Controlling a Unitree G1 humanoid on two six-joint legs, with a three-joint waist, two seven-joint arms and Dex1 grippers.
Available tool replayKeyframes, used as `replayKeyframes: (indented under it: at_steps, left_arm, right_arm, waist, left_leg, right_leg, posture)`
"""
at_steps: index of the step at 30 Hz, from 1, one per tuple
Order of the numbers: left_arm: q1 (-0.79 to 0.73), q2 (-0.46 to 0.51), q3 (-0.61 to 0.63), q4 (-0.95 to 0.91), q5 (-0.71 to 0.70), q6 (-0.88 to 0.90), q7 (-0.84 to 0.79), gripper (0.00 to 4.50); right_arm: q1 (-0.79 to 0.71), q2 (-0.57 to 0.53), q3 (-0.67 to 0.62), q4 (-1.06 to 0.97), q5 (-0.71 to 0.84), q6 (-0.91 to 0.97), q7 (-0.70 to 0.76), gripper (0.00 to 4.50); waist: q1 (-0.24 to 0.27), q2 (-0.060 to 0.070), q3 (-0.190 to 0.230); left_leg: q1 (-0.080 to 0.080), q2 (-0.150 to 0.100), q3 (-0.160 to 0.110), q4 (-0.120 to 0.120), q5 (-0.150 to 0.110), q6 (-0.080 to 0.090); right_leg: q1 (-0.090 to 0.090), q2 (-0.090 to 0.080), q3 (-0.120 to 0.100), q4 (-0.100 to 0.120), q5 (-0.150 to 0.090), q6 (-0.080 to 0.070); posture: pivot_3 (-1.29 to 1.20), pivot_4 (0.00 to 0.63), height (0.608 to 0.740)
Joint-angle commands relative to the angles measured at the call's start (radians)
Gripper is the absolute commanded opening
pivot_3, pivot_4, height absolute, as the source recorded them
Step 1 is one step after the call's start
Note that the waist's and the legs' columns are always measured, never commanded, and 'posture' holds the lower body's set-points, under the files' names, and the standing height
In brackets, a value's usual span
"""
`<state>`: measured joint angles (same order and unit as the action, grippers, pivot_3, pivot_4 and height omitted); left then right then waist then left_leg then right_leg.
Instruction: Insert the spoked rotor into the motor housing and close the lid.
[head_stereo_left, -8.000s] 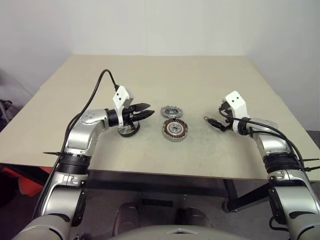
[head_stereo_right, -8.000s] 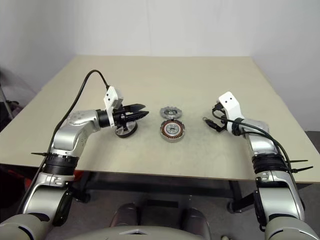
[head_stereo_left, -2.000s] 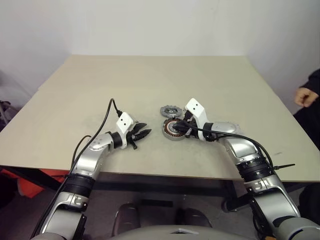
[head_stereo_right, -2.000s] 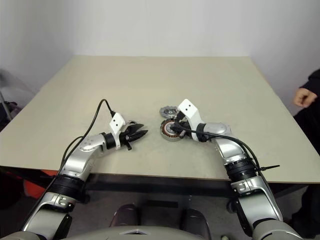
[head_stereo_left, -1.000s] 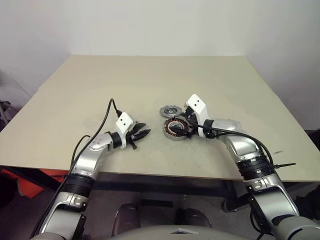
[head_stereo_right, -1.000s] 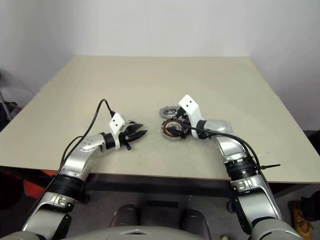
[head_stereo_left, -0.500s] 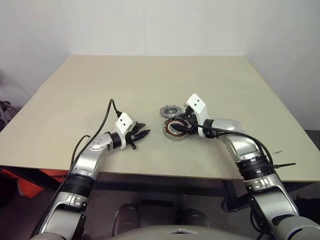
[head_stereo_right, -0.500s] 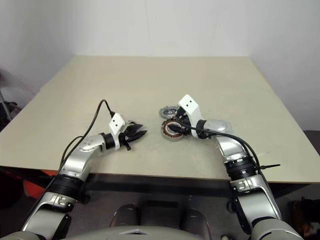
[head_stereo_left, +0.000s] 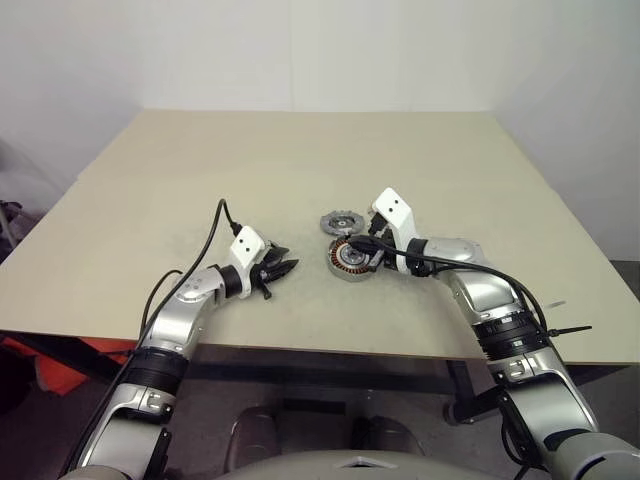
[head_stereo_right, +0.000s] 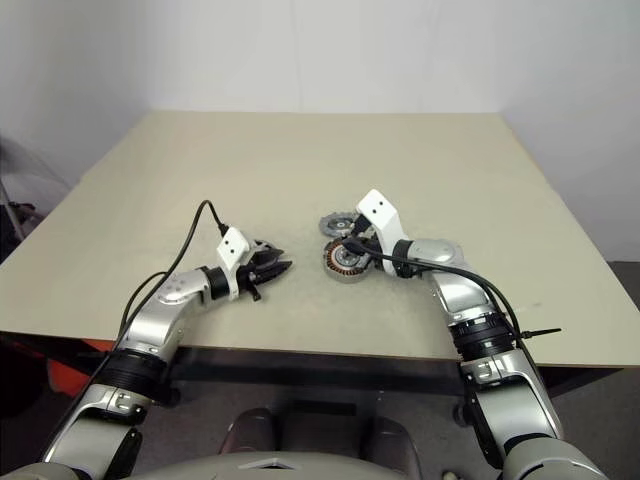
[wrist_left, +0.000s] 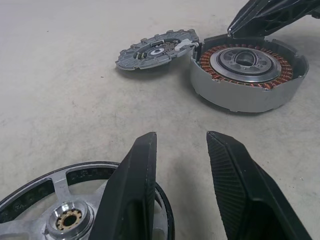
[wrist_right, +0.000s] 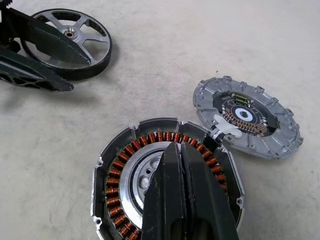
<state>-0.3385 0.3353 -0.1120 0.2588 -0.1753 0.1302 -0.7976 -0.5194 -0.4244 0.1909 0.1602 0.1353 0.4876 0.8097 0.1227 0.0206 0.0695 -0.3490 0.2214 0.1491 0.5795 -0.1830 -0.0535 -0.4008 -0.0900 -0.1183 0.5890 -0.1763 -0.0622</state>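
Spoked rotor on worktop, uninserted; motor housing lid open. Left jaws parted over rotor; right jaws clenched, empty.

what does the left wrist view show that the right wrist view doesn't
left wrist: the left tool open, seen from behind, and the side wall of the housing. right wrist: the right tool shut over the hub, and the rotor whole. both: housing, rotor, lid, and the other arm's tool.
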Motion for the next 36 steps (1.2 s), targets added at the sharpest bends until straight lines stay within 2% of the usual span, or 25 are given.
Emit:
replayKeyframes:
  at_steps: [1,8,27,36]
  left_arm:
    - [-0.010,0.007,0.014,-0.019,-0.002,-0.014,0.004,1.68]
    - [-0.009,0.007,0.014,-0.019,-0.002,-0.015,0.008,1.68]
    - [-0.004,0.006,0.021,-0.026,-0.011,-0.005,0.012,1.68]
    - [0.006,0.008,0.024,-0.037,-0.012,0.000,0.016,1.68]
  right_arm:
    - [-0.009,-0.001,0.009,-0.011,-0.011,-0.017,0.003,0.02]
    - [-0.008,0.005,0.026,0.083,-0.057,-0.056,-0.027,0.02]
    - [-0.028,-0.004,-0.017,-0.029,-0.014,-0.025,-0.012,0.02]
    - [0.025,0.008,0.029,0.073,-0.058,-0.058,-0.017,0.02]
  waist:
    - [0.000,0.000,0.000]
    - [0.000,0.000,0.000]
    - [0.000,0.000,0.000]
    - [0.000,0.000,-0.002]
  left_leg:
    - [0.000,0.000,0.000,0.000,0.000,0.000]
    - [0.000,0.000,0.000,0.000,0.000,0.000]
    - [0.000,0.000,0.000,0.000,0.000,0.000]
    - [0.000,0.000,0.000,0.000,0.000,0.000]
  right_leg:
    - [0.000,0.000,0.000,0.000,0.000,0.000]
    - [0.000,0.000,0.000,0.000,0.000,0.000]
    - [0.000,0.000,0.000,0.000,0.000,0.000]
    - [0.000,0.000,0.001,0.000,0.000,0.000]
  posture:
    - [0.00,0.000,0.740]
    - [0.00,0.000,0.740]
    - [0.00,0.000,0.740]
    - [0.00,0.000,0.740]
